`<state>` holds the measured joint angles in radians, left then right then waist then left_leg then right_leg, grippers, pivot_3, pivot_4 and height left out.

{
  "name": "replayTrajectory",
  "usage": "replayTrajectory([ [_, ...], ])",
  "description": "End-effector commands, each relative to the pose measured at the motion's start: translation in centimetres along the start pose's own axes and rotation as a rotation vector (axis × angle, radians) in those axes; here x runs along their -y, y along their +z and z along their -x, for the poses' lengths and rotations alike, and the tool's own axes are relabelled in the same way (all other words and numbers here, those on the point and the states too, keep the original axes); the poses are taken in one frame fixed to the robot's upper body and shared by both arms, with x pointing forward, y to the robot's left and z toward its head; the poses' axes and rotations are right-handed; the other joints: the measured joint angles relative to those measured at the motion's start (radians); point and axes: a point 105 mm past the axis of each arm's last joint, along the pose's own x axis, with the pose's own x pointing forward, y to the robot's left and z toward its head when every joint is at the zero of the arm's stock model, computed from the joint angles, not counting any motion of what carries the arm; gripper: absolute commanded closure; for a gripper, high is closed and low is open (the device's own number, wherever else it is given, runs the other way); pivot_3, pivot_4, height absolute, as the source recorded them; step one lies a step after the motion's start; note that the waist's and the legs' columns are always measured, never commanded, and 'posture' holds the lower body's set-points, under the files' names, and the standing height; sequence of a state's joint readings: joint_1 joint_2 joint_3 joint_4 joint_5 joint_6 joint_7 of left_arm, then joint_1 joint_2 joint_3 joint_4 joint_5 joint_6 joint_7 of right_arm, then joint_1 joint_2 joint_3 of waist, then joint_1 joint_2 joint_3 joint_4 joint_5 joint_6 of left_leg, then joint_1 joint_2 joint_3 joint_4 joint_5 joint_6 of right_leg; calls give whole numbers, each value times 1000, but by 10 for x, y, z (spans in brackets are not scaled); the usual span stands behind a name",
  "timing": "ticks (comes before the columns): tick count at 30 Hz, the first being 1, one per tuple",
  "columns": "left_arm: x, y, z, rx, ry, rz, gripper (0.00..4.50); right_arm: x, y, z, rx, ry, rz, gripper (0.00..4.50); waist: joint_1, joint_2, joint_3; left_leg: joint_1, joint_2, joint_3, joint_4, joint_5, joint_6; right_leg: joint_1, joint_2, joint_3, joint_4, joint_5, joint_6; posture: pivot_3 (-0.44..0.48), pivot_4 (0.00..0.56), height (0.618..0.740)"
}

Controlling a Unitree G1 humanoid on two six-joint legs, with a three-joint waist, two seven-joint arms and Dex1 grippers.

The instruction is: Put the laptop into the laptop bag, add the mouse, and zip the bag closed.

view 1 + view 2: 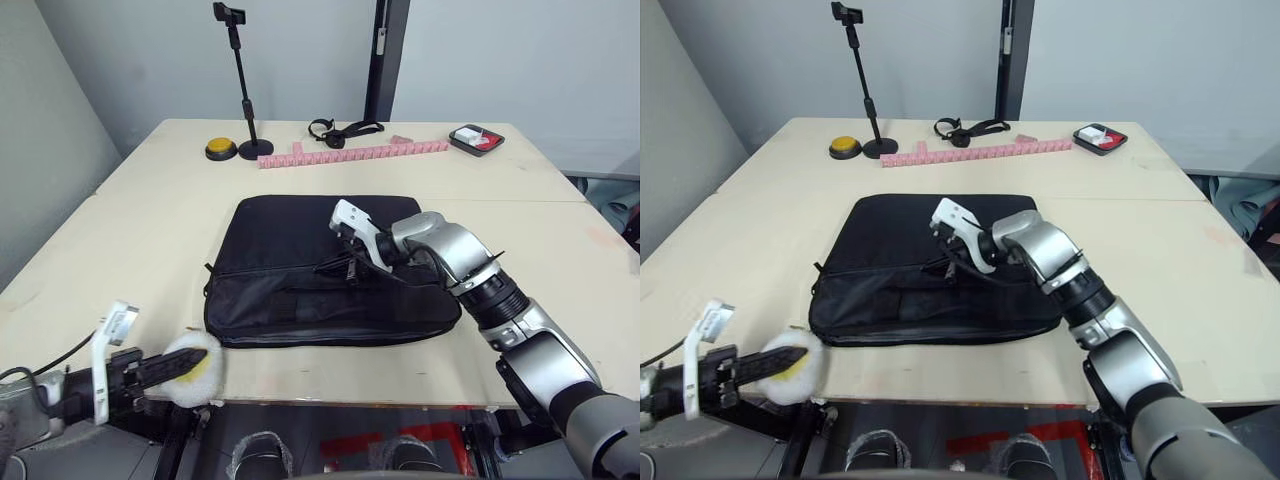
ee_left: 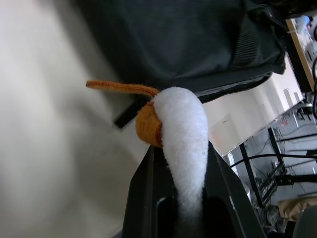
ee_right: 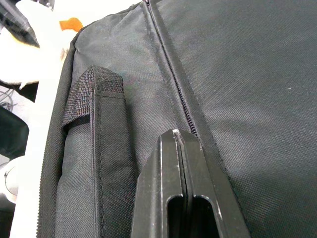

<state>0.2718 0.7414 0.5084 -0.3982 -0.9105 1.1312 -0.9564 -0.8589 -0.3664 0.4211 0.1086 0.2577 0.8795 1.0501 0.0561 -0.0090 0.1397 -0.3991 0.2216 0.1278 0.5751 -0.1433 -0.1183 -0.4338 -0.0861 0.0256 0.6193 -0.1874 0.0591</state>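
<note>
The black laptop bag (image 1: 290, 240) lies flat in the middle of the table, handles (image 3: 106, 144) toward the front edge. My right gripper (image 1: 335, 268) is shut, its tips resting on the bag's top at the zipper track (image 3: 166, 69); I see nothing between the fingers. My left gripper (image 1: 195, 362) hangs at the table's front-left edge, just off the bag's front-left corner. It is shut on the mouse, a round fluffy white-and-yellow thing (image 2: 181, 129) with an orange strip sticking out. The laptop is out of view.
Along the table's far side stand a black phone stand (image 1: 240, 90), a yellow button (image 1: 221, 149), a pink segmented strip (image 1: 350, 153), a black strap (image 1: 340, 130) and a dark tray (image 1: 476, 139). Bare tabletop (image 1: 150, 220) flanks the bag.
</note>
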Motion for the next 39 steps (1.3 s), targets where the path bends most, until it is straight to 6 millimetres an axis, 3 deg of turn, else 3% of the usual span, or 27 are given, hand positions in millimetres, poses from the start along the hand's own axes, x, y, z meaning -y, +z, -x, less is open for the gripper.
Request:
replayTrajectory([
  [1, 14, -11, -17, -79, -46, -46, 4479, 3, -12, -3, -57, -19, -36, 4500, -1, 0, 0, 0, 0, 0, 0, 0, 0, 0, 0, 0, 0, 0, 0, 0, 150, 739],
  [5, 16, -16, -30, -123, -55, -103, 4479, 3, -11, -3, -56, -20, -37, 4500, 0, 0, 0, 0, 2, 0, 0, 0, 0, 0, 2, 0, 1, 0, 0, 0, 150, 739],
  [12, 38, -2, -64, -125, -178, -242, 4479, 4, -9, -5, -59, -20, -38, 4500, 4, 1, -1, 1, 2, 0, 4, 0, -1, 1, 1, 1, 5, 0, 0, 0, 150, 739],
  [16, 36, 5, -78, -124, -192, -275, 4479, 4, -8, -5, -58, -20, -40, 4500, 4, 1, -1, 1, 2, 0, 4, 1, -1, 0, 2, 1, 6, 0, 0, 0, 150, 739],
  [24, 64, 2, -102, -175, -426, -285, 4479, 5, -7, -3, -61, -25, -38, 4500, 6, 1, -1, 1, 2, 0, 6, 1, -2, 0, 2, 1, 8, 0, 0, 0, 150, 739],
  [28, 60, -6, -115, -233, -479, -266, 4479, 7, -3, -2, -57, -32, -31, 4500, 9, 1, -1, 2, 2, 0, 8, 1, -2, 0, 2, 1, 10, 0, 0, 0, 150, 739],
  [31, 54, 2, -128, -218, -475, -276, 4479, 8, -3, -2, -58, -33, -30, 4500, 12, 1, -1, 2, 2, 0, 8, 1, -2, 0, 2, 2, 11, 0, 0, 0, 150, 739],
  [34, 59, 11, -140, -169, -508, -254, 4479, 8, -3, -1, -58, -35, -31, 4500, 16, 2, -2, 2, 2, 0, 10, 1, -2, 1, 1, 2, 12, 0, 0, 0, 150, 739],
  [39, 68, 6, -143, -183, -552, -251, 4479, 8, -3, 0, -54, -41, -34, 4500, 22, 2, -2, 1, 2, 0, 11, 1, -2, 1, 1, 2, 12, 0, 0, 0, 150, 739],
])
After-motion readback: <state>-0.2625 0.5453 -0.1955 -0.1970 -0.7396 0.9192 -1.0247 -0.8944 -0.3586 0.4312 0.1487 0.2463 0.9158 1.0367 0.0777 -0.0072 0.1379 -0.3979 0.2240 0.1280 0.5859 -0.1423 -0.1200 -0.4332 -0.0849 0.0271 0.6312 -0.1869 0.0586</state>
